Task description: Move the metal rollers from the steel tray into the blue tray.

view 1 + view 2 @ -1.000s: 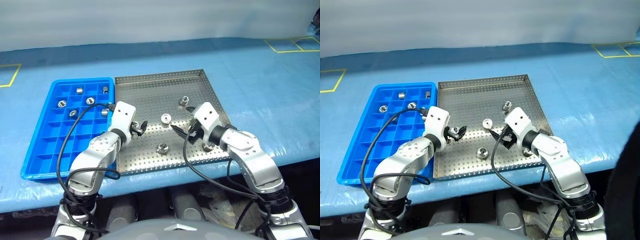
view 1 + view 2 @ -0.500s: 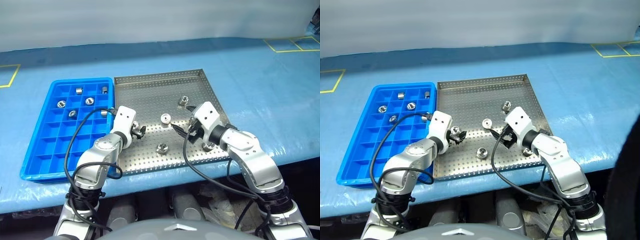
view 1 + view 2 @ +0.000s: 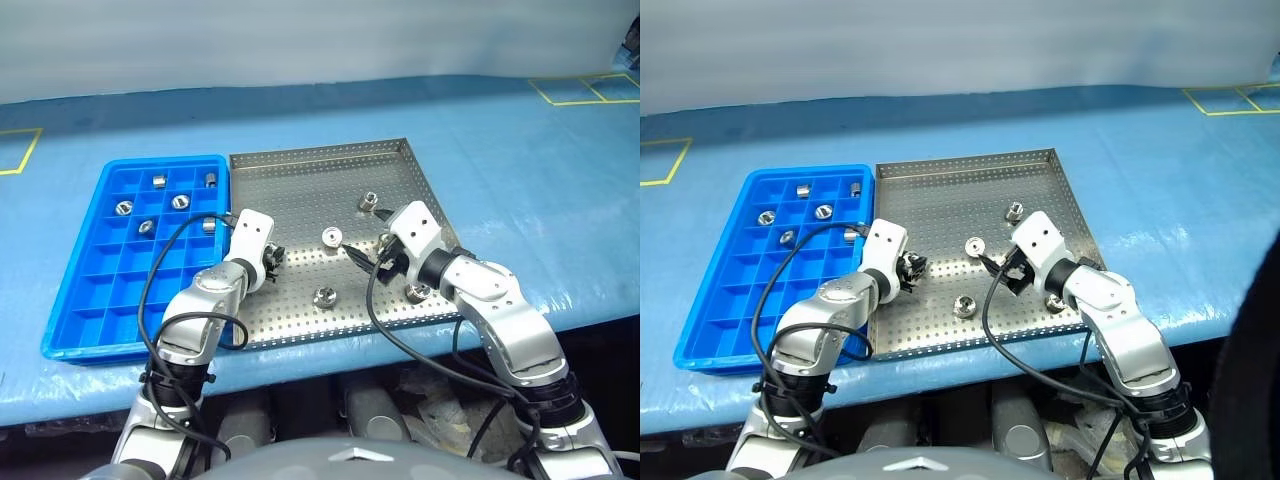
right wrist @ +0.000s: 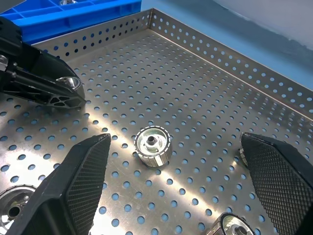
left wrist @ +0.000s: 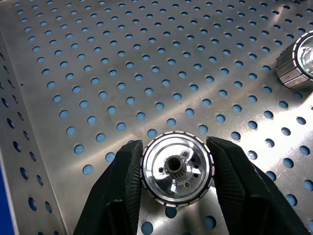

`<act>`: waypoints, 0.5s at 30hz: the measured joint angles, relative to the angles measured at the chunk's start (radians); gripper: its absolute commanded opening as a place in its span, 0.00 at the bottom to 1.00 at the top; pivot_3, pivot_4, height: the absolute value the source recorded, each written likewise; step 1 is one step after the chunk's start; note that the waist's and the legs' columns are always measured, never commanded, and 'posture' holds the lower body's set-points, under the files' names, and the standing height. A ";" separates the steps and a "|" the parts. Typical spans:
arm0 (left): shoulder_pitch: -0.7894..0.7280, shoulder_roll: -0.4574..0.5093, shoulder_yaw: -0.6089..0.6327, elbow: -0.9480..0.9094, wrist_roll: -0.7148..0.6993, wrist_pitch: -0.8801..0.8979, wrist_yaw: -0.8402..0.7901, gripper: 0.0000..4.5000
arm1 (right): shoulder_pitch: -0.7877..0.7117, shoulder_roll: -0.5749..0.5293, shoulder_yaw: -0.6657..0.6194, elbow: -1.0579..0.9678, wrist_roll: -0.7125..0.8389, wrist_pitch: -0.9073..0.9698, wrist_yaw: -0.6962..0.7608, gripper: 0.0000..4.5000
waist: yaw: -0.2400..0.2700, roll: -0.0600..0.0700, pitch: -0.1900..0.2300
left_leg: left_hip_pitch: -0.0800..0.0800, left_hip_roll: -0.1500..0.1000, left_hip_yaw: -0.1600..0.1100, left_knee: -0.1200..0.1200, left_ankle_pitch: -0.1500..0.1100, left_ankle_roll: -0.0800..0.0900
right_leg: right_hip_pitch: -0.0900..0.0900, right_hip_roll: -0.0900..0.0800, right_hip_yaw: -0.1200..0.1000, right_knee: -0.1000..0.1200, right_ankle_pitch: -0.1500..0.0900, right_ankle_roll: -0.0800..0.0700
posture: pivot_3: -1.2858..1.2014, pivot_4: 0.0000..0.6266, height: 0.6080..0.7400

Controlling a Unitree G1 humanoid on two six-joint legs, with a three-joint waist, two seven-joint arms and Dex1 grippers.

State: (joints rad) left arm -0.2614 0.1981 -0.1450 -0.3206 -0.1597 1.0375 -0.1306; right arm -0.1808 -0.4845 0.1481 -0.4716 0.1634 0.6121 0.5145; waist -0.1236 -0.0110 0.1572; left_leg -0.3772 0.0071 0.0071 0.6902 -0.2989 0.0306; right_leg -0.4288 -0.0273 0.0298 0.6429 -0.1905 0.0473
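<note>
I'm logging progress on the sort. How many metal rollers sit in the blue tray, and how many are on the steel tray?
Small shiny metal rollers in the blue plastic compartment tray: 6
Small shiny metal rollers on the perforated steel tray: 6, one gripped by the left end effector
Total: 12

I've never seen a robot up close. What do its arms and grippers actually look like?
Both arms are smooth silver-grey shells with black joints and white blocks at the wrists. A loose black cable loops along each. The left gripper and right gripper each end in two black fingers, whose inner pads are finely cross-hatched.
</note>
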 measured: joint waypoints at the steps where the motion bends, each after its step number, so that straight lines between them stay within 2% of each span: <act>1: 0.000 -0.001 0.000 0.000 0.000 0.000 -0.001 0.39 | 0.000 0.001 0.000 0.000 0.000 0.000 -0.001 1.00 | 0.000 0.000 0.000 | 0.000 0.000 0.000 0.000 0.000 0.000 | 0.000 0.000 0.000 0.000 0.000 0.000 | 0.43 0.24 1.00; 9: 0.009 -0.005 0.029 -0.010 -0.010 -0.018 -0.010 0.38 | -0.001 0.003 0.000 0.000 0.000 0.000 -0.015 1.00 | 0.000 0.000 0.000 | 0.000 0.000 0.000 0.000 0.000 0.000 | 0.000 0.000 0.000 0.000 0.000 0.000 | 0.44 0.24 1.00; 15: 0.002 -0.020 0.185 -0.162 -0.053 -0.061 -0.003 0.38 | -0.007 0.004 0.002 0.001 0.000 0.000 -0.012 1.00 | 0.001 0.000 0.000 | -0.001 0.001 0.000 0.000 0.000 0.000 | -0.001 0.000 0.000 0.000 0.000 0.000 | 0.45 0.24 1.00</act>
State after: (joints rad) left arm -0.2597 0.1782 0.0397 -0.4825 -0.2128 0.9760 -0.1331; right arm -0.1880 -0.4802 0.1500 -0.4710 0.1635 0.6121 0.5021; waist -0.1223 -0.0111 0.1573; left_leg -0.3778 0.0076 0.0071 0.6901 -0.2989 0.0306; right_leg -0.4294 -0.0274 0.0300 0.6429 -0.1904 0.0472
